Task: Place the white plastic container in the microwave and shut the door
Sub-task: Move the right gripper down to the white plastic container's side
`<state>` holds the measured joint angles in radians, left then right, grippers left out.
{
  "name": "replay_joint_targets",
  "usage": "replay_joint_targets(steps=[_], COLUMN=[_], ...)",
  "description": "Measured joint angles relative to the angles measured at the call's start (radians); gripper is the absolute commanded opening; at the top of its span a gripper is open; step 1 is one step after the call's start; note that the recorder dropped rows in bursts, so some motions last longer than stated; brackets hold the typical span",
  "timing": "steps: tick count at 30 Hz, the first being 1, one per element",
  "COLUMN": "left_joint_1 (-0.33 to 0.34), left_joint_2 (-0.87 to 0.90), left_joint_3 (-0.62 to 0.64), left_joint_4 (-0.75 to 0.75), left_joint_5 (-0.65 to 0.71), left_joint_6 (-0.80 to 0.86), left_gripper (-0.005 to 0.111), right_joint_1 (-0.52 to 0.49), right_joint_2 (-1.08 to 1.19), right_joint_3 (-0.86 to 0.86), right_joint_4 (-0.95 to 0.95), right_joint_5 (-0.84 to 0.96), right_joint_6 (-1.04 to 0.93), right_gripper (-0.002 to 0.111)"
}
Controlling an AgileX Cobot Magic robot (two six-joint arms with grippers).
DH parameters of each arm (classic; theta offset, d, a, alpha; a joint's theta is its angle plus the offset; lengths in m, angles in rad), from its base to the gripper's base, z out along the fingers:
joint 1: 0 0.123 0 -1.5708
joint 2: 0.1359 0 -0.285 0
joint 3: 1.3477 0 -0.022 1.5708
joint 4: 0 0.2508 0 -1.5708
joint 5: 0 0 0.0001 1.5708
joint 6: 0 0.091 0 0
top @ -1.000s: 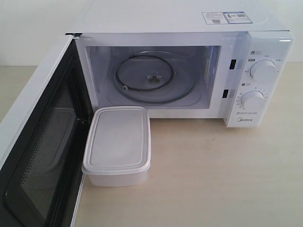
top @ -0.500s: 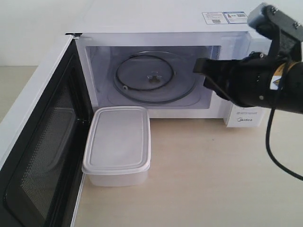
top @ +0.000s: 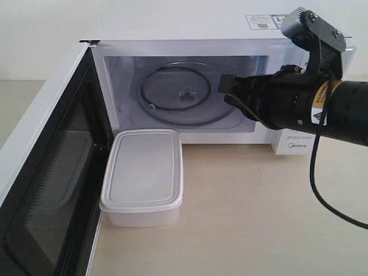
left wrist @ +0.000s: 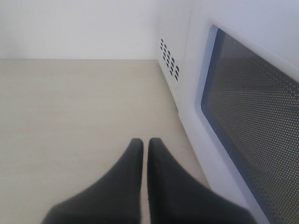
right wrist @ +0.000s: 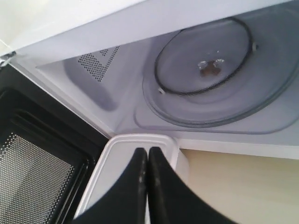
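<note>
Over the pale wooden table (top: 259, 218), the black right gripper (top: 224, 89) (clenched, empty) has just swung in, closing on the untouched rectangular white plastic container (top: 144, 172).

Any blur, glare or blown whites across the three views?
Exterior view: even light, the microwave top washes out against the wall, no motion blur. Left wrist view: left gripper soft-edged, the door mesh crisp. Right wrist view: right gripper soft-edged, turntable and white plastic container readable, no glare.
</note>
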<state>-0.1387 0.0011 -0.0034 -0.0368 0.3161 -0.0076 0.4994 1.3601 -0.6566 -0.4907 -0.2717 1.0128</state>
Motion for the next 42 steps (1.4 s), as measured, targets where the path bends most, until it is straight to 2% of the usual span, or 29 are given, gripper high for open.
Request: replay_joint_targets(steps=[5,9,14,17,20,25,27,33,36,40,42], left_joint_1=[0.000,0.000,0.000,0.000,0.000,0.000,0.000,0.000,0.000,0.000,0.000], left_joint_2=[0.000,0.000,0.000,0.000,0.000,0.000,0.000,0.000,0.000,0.000,0.000], left_joint_3=[0.000,0.000,0.000,0.000,0.000,0.000,0.000,0.000,0.000,0.000,0.000], left_joint_4=[0.000,0.000,0.000,0.000,0.000,0.000,0.000,0.000,0.000,0.000,0.000], left_joint_5=[0.000,0.000,0.000,0.000,0.000,0.000,0.000,0.000,0.000,0.000,0.000], left_joint_6=[0.000,0.000,0.000,0.000,0.000,0.000,0.000,0.000,0.000,0.000,0.000], left_gripper=[0.004,0.004,0.004,0.004,0.004,0.004,0.004,0.004,0.004,0.004,0.004], right_joint_1=[0.000,0.020,0.020,0.020,0.020,-0.030,-0.063,-0.170,-0.225,-0.231,-0.239], right_joint_2=[0.000,-0.004,-0.004,-0.004,-0.004,-0.004,-0.004,-0.004,0.035,0.171,0.246], right_joint_3=[0.000,-0.021,-0.122,-0.185,-0.233,-0.228,-0.215,-0.208,-0.208,-0.179,-0.116], right_joint_4=[0.005,0.176,0.403,0.557,0.809,1.331,1.476,1.674,1.809,2.021,2.156], right_joint_5=[0.017,0.146,0.504,0.721,0.903,1.013,1.019,1.069,1.168,1.290,1.327], right_joint_6=[-0.050,-0.360,-0.744,-0.937,-1.163,-1.558,-1.678,-1.845,-1.944,-2.107,-2.243], right_gripper=[0.000,0.000,0.000,0.000,0.000,0.000,0.000,0.000,0.000,0.000,0.006])
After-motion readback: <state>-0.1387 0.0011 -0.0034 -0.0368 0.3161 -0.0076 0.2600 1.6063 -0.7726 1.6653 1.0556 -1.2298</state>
